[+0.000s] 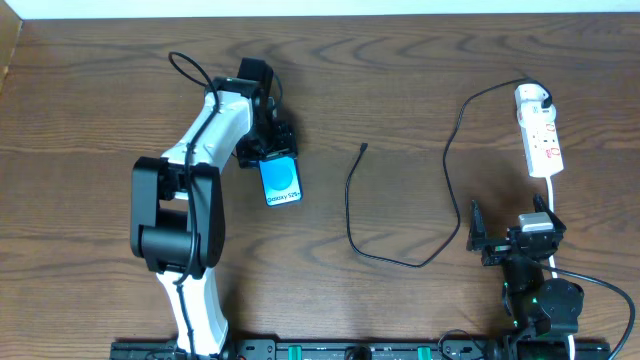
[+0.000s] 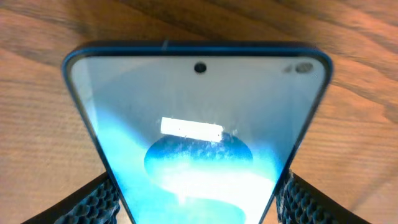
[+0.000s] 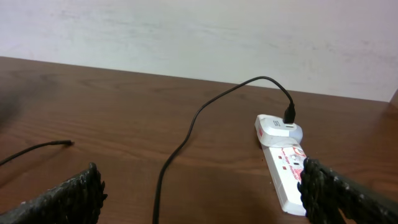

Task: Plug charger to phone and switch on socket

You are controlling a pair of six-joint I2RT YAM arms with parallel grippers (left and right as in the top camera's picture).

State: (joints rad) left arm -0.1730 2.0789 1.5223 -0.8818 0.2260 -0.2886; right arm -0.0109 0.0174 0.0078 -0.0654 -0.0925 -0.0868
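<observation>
Left gripper (image 1: 270, 153) clamps the phone (image 1: 281, 182) left of centre. Right gripper (image 1: 510, 228) gapes empty at lower right. The charger (image 1: 352, 215) tip lies loose mid-frame, so the narrowly pinched phone may twist during insertion.

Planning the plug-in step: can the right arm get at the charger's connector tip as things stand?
Probably yes. The right gripper is open and empty, and the connector tip lies loose on bare table to its left, with nothing between.
</observation>
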